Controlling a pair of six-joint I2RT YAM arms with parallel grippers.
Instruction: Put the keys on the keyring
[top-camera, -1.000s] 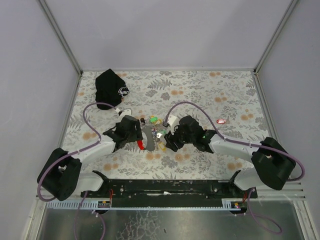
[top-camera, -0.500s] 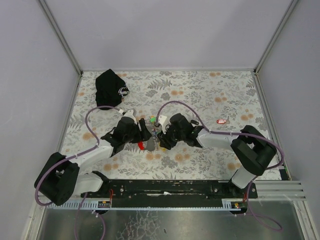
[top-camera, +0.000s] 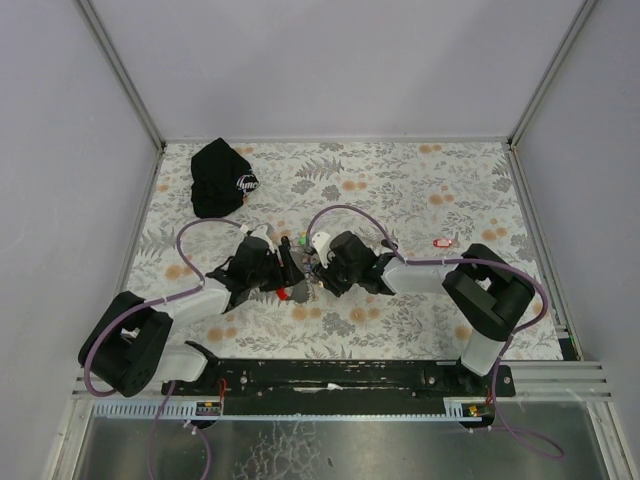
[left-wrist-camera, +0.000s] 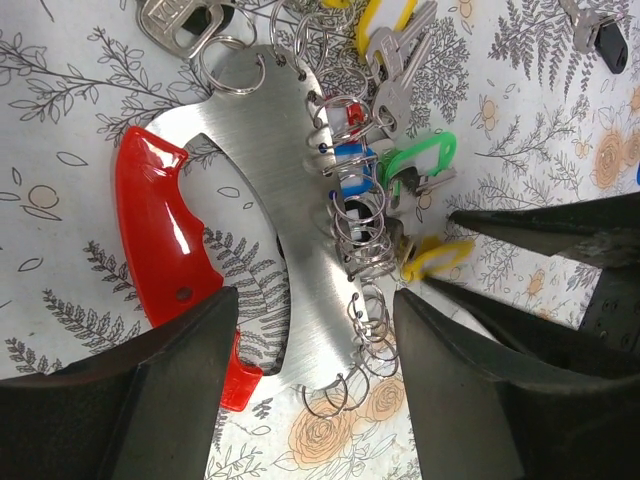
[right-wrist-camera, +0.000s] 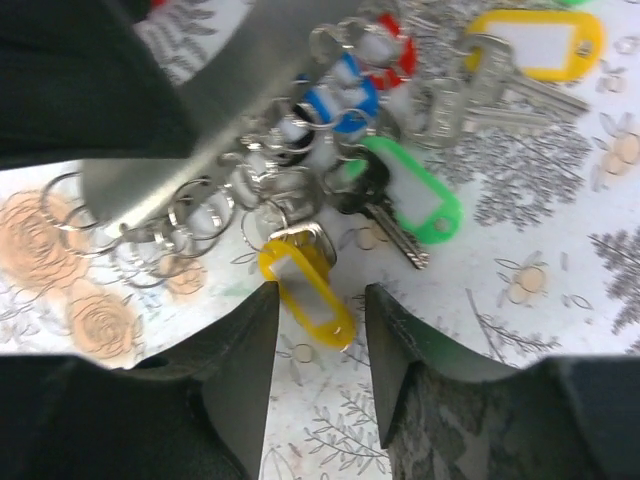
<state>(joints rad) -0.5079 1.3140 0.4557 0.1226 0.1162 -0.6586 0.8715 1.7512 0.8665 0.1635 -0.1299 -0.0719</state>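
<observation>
Flat on the floral-print tabletop (left-wrist-camera: 60, 100): curved steel keyring bar with red plastic grip (left-wrist-camera: 280, 220), small colour-tagged keys (left-wrist-camera: 400, 170) bunched at its wire loops. Spread astride that bar, left gripper (left-wrist-camera: 310, 330); parted around a yellow-tagged key (right-wrist-camera: 300, 275), right gripper (right-wrist-camera: 318, 295).

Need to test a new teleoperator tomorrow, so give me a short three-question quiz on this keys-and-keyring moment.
1. True or false: the black cap lies between the left gripper and the right gripper.
2. In the right wrist view, which key tag lies between the right gripper's fingers? A) green B) yellow C) black
3. Fill in: the metal bar below the left gripper has a ___ plastic handle.

Key
1. False. The cap lies at the far left of the table, apart from both arms.
2. B, the yellow tag.
3. Red.
</observation>
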